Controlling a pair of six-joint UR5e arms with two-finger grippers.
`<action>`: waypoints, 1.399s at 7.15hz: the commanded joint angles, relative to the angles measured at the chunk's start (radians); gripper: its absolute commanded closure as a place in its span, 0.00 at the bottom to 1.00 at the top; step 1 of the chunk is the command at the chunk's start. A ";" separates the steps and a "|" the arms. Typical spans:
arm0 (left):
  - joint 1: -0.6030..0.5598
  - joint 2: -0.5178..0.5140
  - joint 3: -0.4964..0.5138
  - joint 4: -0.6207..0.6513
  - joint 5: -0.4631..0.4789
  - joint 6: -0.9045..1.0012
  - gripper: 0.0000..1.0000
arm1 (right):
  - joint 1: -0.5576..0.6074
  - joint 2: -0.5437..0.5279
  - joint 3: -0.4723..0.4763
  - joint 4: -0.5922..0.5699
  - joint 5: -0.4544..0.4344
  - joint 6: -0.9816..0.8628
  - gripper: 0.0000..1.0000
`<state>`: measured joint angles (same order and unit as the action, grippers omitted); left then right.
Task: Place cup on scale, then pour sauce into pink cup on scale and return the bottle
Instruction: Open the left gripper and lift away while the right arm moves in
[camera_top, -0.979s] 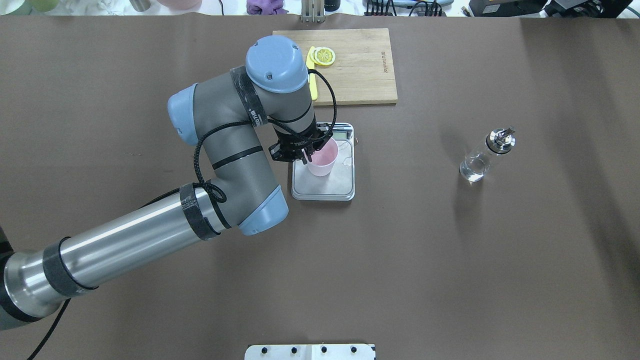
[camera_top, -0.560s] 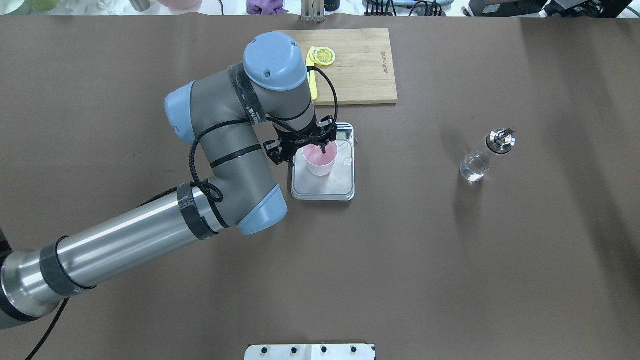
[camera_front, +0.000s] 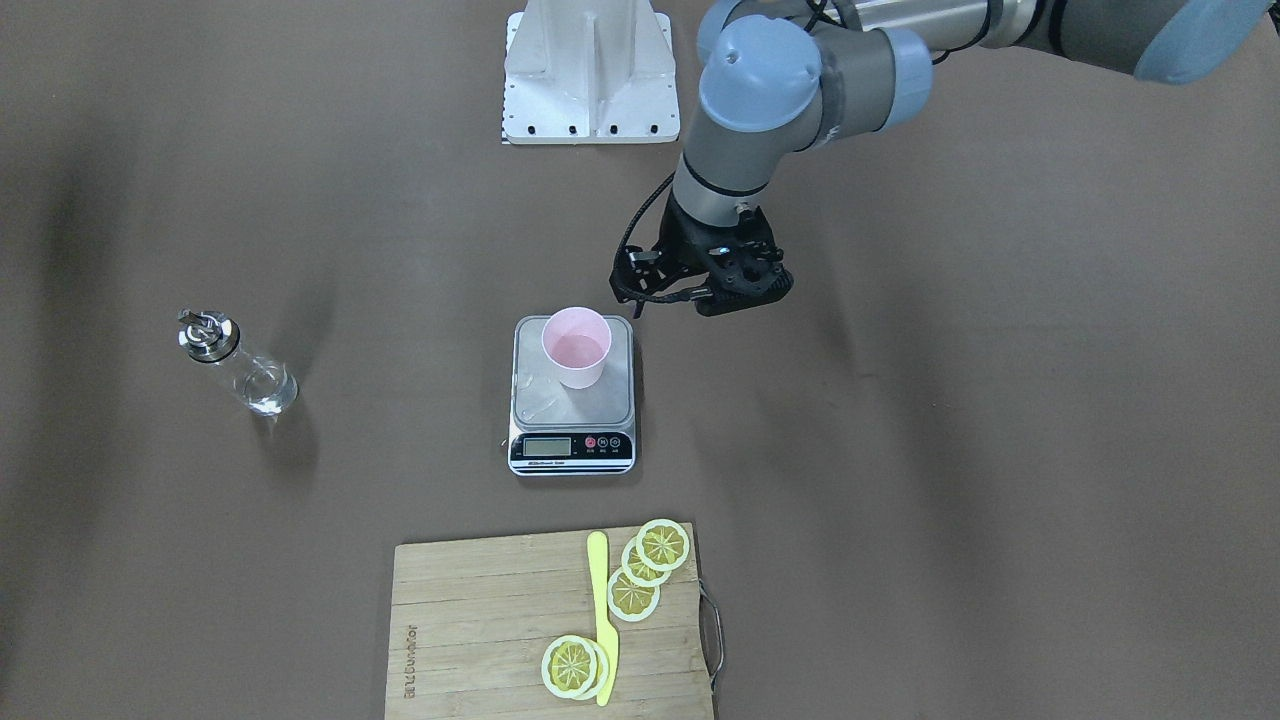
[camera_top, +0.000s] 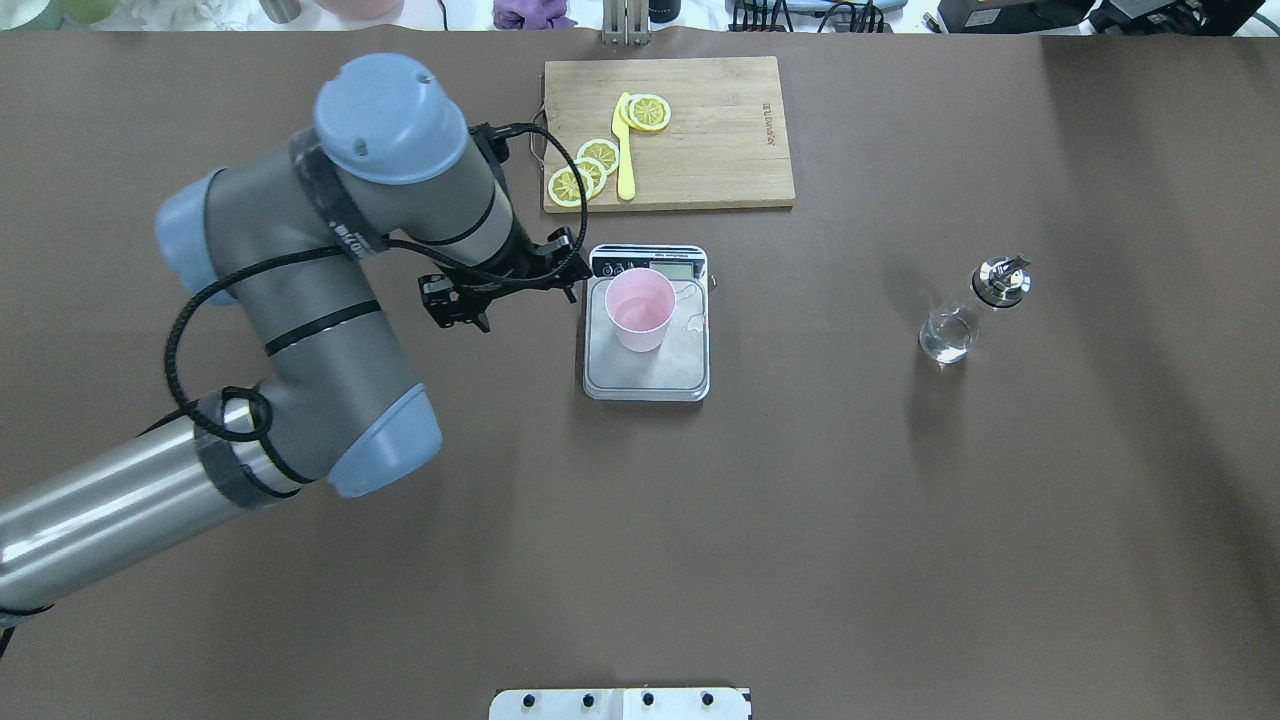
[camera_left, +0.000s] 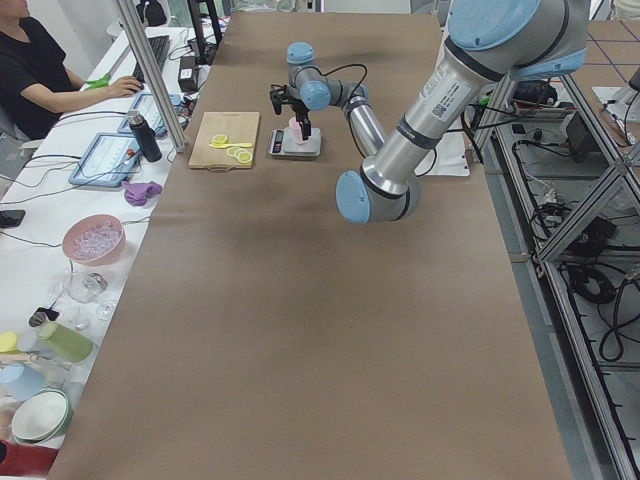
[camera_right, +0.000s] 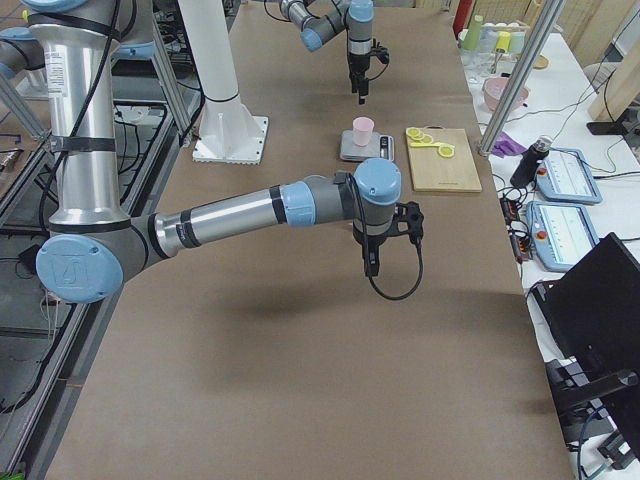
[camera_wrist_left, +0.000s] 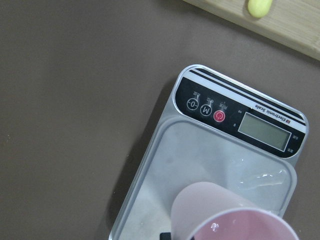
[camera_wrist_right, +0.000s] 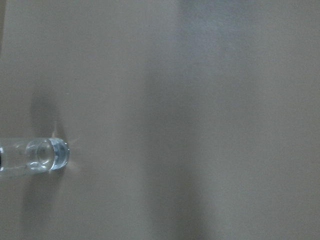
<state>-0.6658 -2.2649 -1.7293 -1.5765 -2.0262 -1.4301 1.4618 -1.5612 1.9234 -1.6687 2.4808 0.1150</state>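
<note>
The pale pink cup (camera_top: 640, 305) stands upright on the silver platform of the scale (camera_top: 650, 378). Both also show in the front view (cup (camera_front: 576, 345), scale (camera_front: 532, 392)) and in the left wrist view (cup (camera_wrist_left: 235, 220), scale (camera_wrist_left: 200, 160)). My left gripper (camera_top: 505, 285) is open and empty, raised just left of the scale and apart from the cup. The clear glass bottle (camera_top: 960, 320) with its silver pourer cap stands far to the right; its base shows in the right wrist view (camera_wrist_right: 35, 155). My right gripper (camera_right: 371, 265) shows only in the exterior right view, and it is open.
A wooden cutting board (camera_top: 720, 140) with lemon slices (camera_top: 585, 170) and a yellow knife (camera_top: 625, 165) lies behind the scale. A white base plate (camera_top: 620, 703) sits at the near table edge. Brown table surface lies between the scale and the bottle.
My left gripper opened off the cup's rim and pulled back to the left, away from the scale. The cup stays on the scale. The bottle has not moved.
</note>
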 joint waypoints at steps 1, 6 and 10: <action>-0.021 0.077 -0.078 0.007 0.004 0.025 0.02 | -0.134 0.015 0.162 0.001 -0.095 0.070 0.00; -0.058 0.094 -0.113 0.036 0.014 0.026 0.02 | -0.176 0.136 0.189 0.199 -0.123 0.178 0.00; -0.074 0.134 -0.116 0.036 0.015 0.046 0.02 | -0.442 -0.159 0.210 0.681 -0.459 0.567 0.00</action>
<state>-0.7380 -2.1388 -1.8451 -1.5412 -2.0112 -1.3964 1.1288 -1.6114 2.1308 -1.1674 2.1645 0.5673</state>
